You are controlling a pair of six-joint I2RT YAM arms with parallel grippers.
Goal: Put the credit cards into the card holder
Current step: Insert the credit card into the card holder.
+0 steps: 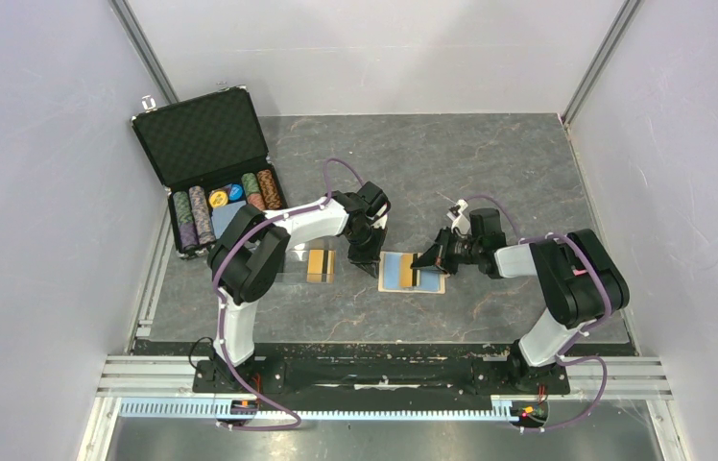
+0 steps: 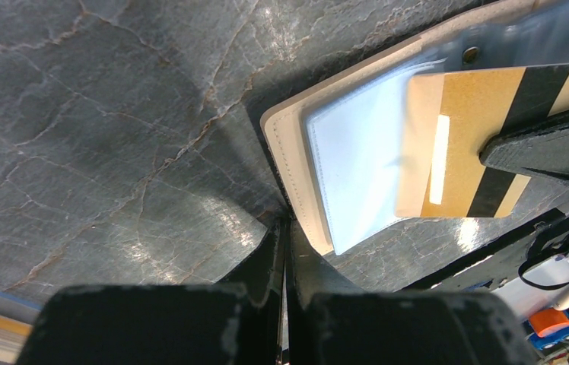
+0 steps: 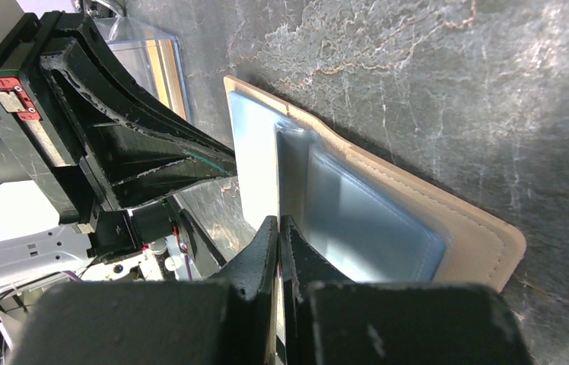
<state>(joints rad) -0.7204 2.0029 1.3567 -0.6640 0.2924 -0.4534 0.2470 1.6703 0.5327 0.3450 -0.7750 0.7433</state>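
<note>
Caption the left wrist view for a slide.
Right end effector holds the gold card over the open card holder; shut left end effector at its edge.

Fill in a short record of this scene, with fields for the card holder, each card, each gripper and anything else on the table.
card holder: tan, lying open on the table, blue lining up
gold card: black stripe, held over the lining
second card: gold-toned, in a clear plastic box beside the holder, apart from it
right gripper: shut on the gold card
left gripper: shut, tips at the holder's edge
black case: open, poker chips inside
</note>
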